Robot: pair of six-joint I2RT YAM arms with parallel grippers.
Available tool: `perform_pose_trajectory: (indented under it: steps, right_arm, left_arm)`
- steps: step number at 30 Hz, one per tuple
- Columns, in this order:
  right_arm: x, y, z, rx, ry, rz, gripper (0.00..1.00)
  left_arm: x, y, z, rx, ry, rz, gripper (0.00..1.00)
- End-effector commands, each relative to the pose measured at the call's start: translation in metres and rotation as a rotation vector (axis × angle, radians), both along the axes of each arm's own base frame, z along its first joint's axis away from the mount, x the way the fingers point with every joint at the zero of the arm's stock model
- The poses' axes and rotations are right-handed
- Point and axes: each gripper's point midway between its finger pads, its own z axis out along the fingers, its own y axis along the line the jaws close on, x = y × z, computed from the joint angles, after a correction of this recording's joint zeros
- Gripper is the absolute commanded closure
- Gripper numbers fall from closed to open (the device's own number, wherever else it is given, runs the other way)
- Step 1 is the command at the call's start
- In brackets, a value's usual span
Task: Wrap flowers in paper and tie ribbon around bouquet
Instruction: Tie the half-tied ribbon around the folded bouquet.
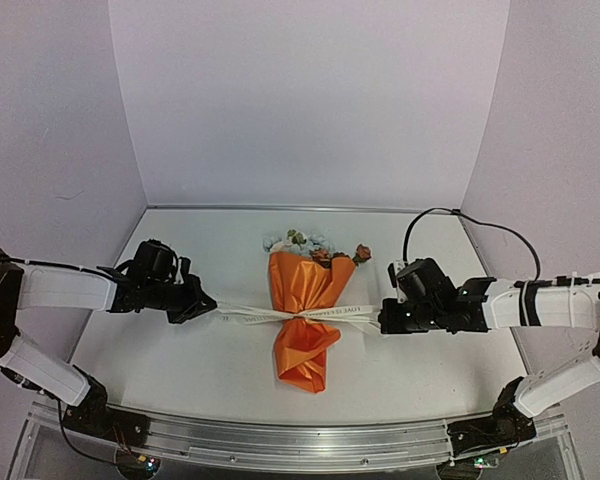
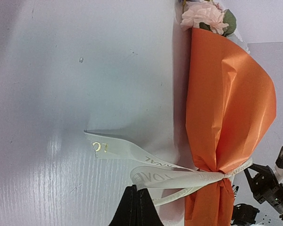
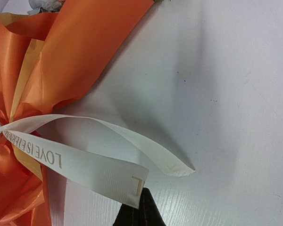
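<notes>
Jaws are shut on both sides, left jaws and right jaws each pinching a tail of the limp, likely slick ribbon (image 1: 252, 314) knotted round the waist of the light, crushable-looking bouquet (image 1: 305, 290) lying on the bench (image 1: 180, 352), so the tails look the safest hold.

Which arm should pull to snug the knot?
Probably both. The left gripper is shut on a ribbon strand that runs fairly straight to the knot; the right gripper, also shut, holds a strand running flat and straight to the bouquet's waist.
</notes>
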Motion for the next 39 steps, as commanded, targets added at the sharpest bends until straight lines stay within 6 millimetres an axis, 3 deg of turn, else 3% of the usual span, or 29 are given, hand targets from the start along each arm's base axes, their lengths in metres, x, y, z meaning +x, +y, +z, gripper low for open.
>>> perform_pose_trajectory:
  steps: [1,7,18,24,28,33,36,37,38,39]
  right_arm:
    - [-0.022,-0.107,-0.034,-0.394,0.083,-0.192,1.0]
    - [-0.025,-0.1,-0.043,-0.365,0.125,-0.184,1.0]
    - [-0.032,-0.082,-0.04,-0.326,0.165,-0.144,1.0]
    - [-0.036,-0.077,-0.034,-0.318,0.177,-0.125,1.0]
    - [-0.039,-0.072,-0.029,-0.3,0.194,-0.105,0.98]
    - [-0.044,-0.066,-0.025,-0.271,0.217,-0.081,0.71]
    - [-0.048,-0.065,-0.023,-0.252,0.228,-0.078,0.55]
    - [-0.05,-0.064,-0.022,-0.243,0.232,-0.076,0.35]
    - [-0.051,-0.064,-0.02,-0.234,0.234,-0.074,0.08]
    - [-0.052,-0.063,-0.018,-0.225,0.232,-0.072,0.02]
  left_arm:
    - [0.008,0.089,-0.035,0.268,0.039,0.3,1.0]
    - [0.006,0.081,-0.035,0.249,0.031,0.254,1.0]
    - [0.007,0.049,-0.019,0.265,-0.023,0.116,1.0]
    - [0.005,0.042,-0.015,0.26,-0.035,0.092,1.0]
    - [0.004,0.041,-0.009,0.256,-0.046,0.087,0.88]
    - [0.005,0.04,0.004,0.247,-0.069,0.079,0.68]
    - [0.005,0.04,0.013,0.242,-0.082,0.074,0.51]
    - [0.005,0.039,0.017,0.238,-0.088,0.07,0.46]
    - [0.004,0.039,0.02,0.235,-0.093,0.067,0.4]
    - [0.004,0.038,0.024,0.231,-0.098,0.062,0.35]
